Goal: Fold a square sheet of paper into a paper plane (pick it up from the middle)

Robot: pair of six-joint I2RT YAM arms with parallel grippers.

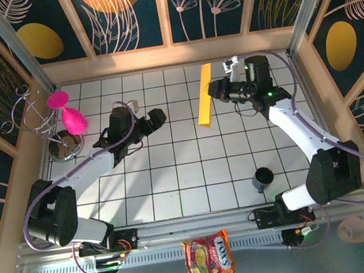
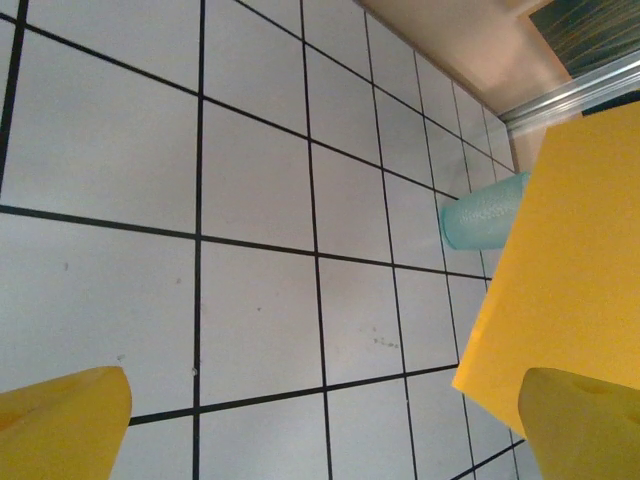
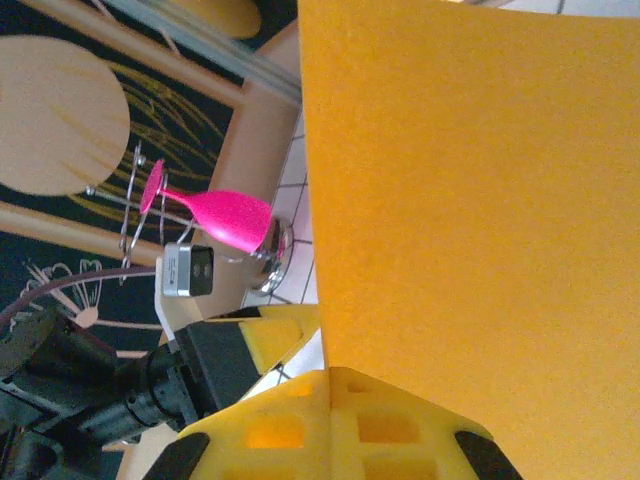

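The right gripper (image 1: 216, 92) is clamped on one edge of the paper (image 1: 203, 97), holding it upright over the far table (image 1: 174, 178), the left gripper (image 1: 151, 122) wide open and empty beside it; so slight a pinch could let it twist or slip when grabbed

I've got free tiles mid-table (image 1: 185, 156), but the upright square sheet of paper (image 1: 203, 96) blocks far centre, dark cup (image 1: 264, 178) near-right, pink glass (image 1: 73, 119) far-left.

The square sheet of paper (image 1: 203, 96) is orange-yellow, the glass (image 1: 71, 117) pink, the table (image 1: 187, 170) white, black-gridded.
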